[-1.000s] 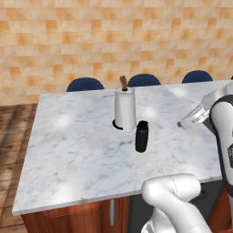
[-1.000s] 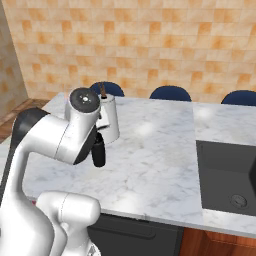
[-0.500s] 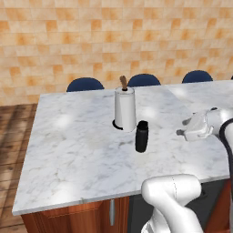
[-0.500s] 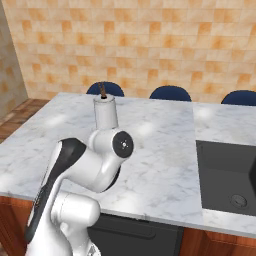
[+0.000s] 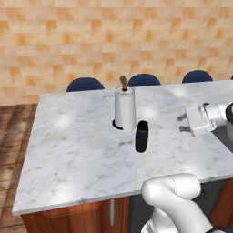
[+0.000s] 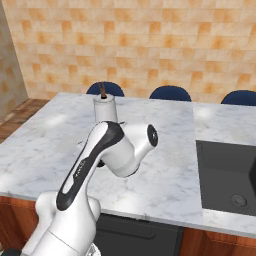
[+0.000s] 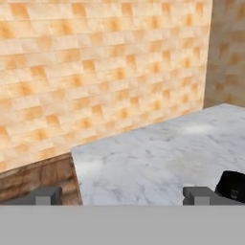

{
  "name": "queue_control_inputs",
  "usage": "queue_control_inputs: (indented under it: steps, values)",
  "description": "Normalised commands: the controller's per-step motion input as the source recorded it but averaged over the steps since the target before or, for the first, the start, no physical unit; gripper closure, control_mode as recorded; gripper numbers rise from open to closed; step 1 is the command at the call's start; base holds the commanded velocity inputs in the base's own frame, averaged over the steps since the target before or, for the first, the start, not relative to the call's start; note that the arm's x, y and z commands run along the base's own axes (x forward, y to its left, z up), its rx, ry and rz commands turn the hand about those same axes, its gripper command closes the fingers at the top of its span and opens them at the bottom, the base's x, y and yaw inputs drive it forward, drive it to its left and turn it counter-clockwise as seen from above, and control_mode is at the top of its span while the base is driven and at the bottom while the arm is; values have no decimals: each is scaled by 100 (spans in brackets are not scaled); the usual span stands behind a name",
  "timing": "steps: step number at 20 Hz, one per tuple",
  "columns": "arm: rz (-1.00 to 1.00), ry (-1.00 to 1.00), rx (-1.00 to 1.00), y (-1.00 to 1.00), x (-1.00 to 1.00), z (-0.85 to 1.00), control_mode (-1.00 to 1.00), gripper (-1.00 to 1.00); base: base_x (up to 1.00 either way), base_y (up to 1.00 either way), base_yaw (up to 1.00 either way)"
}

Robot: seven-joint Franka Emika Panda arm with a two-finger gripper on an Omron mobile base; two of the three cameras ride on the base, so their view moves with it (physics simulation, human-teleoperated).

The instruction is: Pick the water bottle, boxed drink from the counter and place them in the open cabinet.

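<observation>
Water bottle (image 5: 141, 136): matte black cylinder, upright on the white-grey marble surface (image 5: 73, 145), well left of the jaws, just beside the white paper-towel roll (image 5: 124, 109); its cap sits by the right fingertip in the hand view. Jaws (image 5: 183, 123): spread, holding nothing. Backdrop: orange brick wall (image 5: 91, 41), blue chairs (image 5: 85, 84).

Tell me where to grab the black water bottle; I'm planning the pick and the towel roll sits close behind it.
Grip the water bottle mid-body. It stands upright and cylindrical, so close the open pincer across it, coming level from the right, clear of the paper-towel roll.
</observation>
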Motion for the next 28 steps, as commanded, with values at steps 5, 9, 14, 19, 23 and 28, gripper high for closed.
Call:
queue_control_inputs:
  steps: [5,9,14,19,23,28]
  values:
    - [6,0,-1,0,19,-1,-100,-100,0,0,0]
    - [0,0,-4,0,23,-13,-100,-100,0,0,0]
    - [0,2,-5,0,23,-29,-100,-100,0,0,0]
    - [0,2,-3,0,25,-49,-100,-100,0,0,0]
    - [0,2,-2,0,27,-59,-100,-100,0,0,0]
    - [0,3,0,0,26,-59,-100,-100,0,0,0]
